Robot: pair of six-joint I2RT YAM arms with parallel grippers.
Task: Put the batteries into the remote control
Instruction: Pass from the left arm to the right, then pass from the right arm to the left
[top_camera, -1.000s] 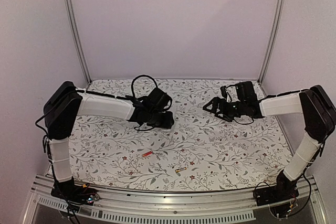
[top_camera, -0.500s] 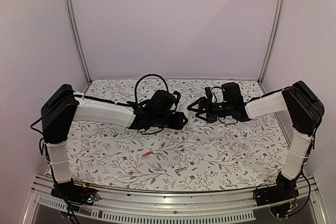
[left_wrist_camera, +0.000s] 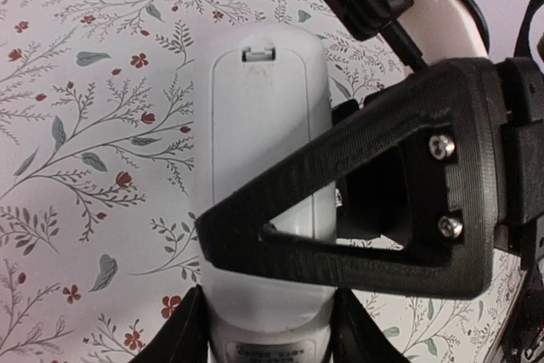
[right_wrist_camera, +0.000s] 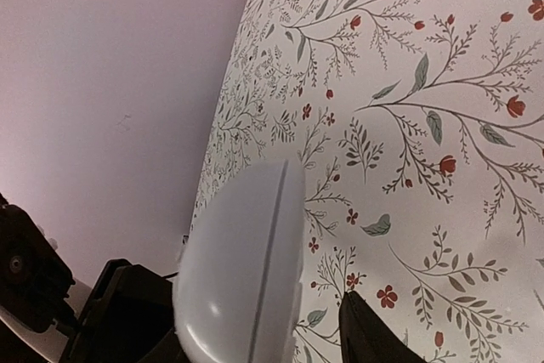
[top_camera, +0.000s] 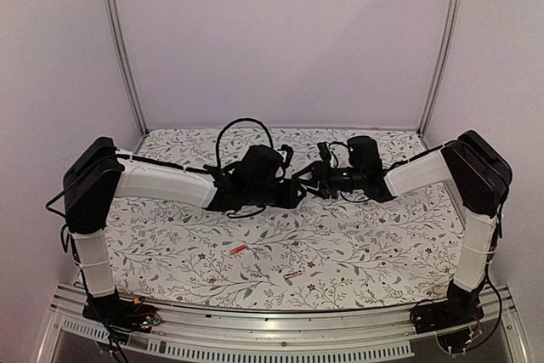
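The remote control (left_wrist_camera: pixel 255 125) is a slim white bar held above the table, plain back with the battery cover facing the left wrist camera. My left gripper (left_wrist_camera: pixel 268 337) is shut on its lower end, one finger on each long edge. My right gripper (top_camera: pixel 299 178) meets it from the right, and one of its black fingers (left_wrist_camera: pixel 382 150) lies across the remote's back. In the right wrist view the remote's rounded end (right_wrist_camera: pixel 242 269) sits between the jaws, with a gap to the right finger (right_wrist_camera: pixel 365 333). The red battery (top_camera: pixel 239 248) and the dark, yellow-marked battery (top_camera: pixel 292 275) lie on the table nearer the front.
A floral cloth (top_camera: pixel 382 244) covers the table, with metal posts (top_camera: pixel 123 48) at the back corners and walls close on both sides. Cables loop above the left wrist (top_camera: pixel 242 129). Both arms span the middle of the table.
The two arms have come together at the table's middle. My right gripper has narrowed from wide open to stand around the remote's far end. The batteries have not moved.
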